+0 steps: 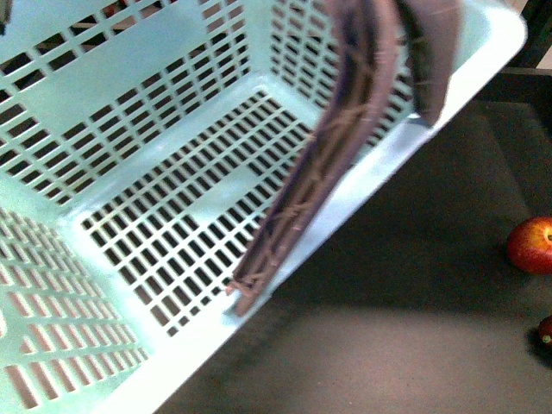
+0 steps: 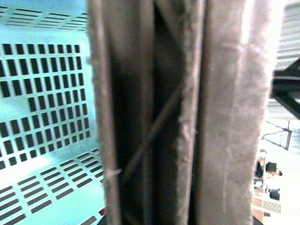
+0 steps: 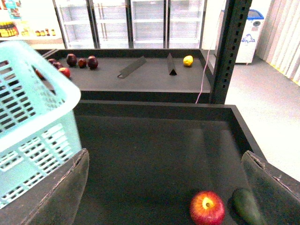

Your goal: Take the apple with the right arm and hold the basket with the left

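- At the 3 o'clock edge of the front view, the apple (image 1: 530,244) rests on the dark shelf deck (image 1: 414,285), well apart from the basket (image 1: 129,129). A smaller dark red fruit (image 1: 546,330) lies near it at 6 o'clock.
- The basket fills the frame from 7 to 1 o'clock and sits tilted, with its brown handles (image 1: 345,147) swung up across its rim.
- Those handles crowd the left wrist view. I cannot tell the left gripper's fingers from them, nor whether its jaws are clamped.
- Judging by the tilt and the raised handles, the basket hold looks under way, but it is not confirmed.
- The right gripper (image 3: 165,153) has its jaws spread wide with nothing in them. The apple shows between its fingers, touched by neither, with a green fruit (image 3: 246,206) just beside it.
- The pick is not yet done. The right arm has to come down around the apple alone, clear of the green fruit, and then close.
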Action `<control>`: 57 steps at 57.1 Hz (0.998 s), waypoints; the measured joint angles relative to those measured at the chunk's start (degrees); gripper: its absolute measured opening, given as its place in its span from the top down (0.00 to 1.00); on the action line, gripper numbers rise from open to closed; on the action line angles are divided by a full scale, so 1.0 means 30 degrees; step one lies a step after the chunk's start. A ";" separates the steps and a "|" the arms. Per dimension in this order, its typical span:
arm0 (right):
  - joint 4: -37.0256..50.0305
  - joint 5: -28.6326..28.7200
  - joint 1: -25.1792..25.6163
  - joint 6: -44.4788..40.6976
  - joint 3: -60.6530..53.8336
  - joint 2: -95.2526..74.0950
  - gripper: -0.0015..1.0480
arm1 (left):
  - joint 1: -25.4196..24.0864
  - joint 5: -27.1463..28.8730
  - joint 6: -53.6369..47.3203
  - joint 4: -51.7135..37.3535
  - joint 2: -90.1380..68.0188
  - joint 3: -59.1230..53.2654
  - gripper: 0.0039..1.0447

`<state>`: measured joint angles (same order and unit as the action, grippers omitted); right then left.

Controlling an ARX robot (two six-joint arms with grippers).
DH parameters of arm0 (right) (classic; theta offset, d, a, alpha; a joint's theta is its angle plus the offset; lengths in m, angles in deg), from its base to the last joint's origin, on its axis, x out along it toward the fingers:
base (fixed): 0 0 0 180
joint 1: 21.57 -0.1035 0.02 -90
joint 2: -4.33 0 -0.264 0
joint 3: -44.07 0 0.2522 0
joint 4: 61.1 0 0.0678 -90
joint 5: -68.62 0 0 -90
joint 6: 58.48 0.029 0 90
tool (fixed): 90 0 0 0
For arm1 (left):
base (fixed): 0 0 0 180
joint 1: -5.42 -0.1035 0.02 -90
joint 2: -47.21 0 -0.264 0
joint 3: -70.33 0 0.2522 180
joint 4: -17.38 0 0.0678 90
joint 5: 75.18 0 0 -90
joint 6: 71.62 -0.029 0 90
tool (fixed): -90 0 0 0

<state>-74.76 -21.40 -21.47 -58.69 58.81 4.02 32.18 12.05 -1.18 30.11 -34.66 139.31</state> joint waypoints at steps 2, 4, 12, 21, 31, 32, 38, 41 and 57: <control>0.0000 0.0000 0.0000 0.0000 0.0000 0.0000 0.08 | 0.0568 0.0066 -0.0051 0.0153 0.0000 0.0270 0.87; 0.0000 0.0000 0.0000 0.0000 0.0000 0.0000 0.08 | 0.1202 0.0073 -0.0044 0.0240 0.0000 0.0539 0.87; 0.0000 0.0000 0.0000 0.0000 0.0000 0.0000 0.08 | 0.2586 0.0102 -0.0138 0.0627 0.0000 0.0882 0.87; 0.0000 0.0000 0.0000 0.0000 0.0000 0.0000 0.08 | 0.2994 0.0102 -0.0561 0.0816 0.0000 0.0889 0.87; 0.0000 0.0000 0.0000 0.0000 0.0000 0.0000 0.08 | 0.2951 0.0415 -0.0809 0.0816 0.0000 0.0896 0.87; 0.0000 0.0000 0.0000 0.0000 0.0000 0.0000 0.08 | 0.2951 0.0415 -0.0809 0.0816 0.0000 0.0896 0.87; 0.0000 0.0000 0.0000 0.0000 0.0000 0.0000 0.08 | 0.2951 0.0313 -0.0801 0.0816 0.0000 0.0896 0.87; 0.0000 0.0000 0.0000 0.0000 0.0000 0.0000 0.08 | 0.2951 0.0306 -0.0801 0.0816 0.0000 0.0896 0.87; -0.7781 -0.2630 -0.0277 0.0423 0.2659 -0.5093 0.08 | 0.2951 0.0342 -0.0867 0.0823 0.0000 0.0918 0.87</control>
<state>-98.10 -29.29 -22.30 -57.42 66.78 -11.26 41.03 13.08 -3.79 32.58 -34.66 142.07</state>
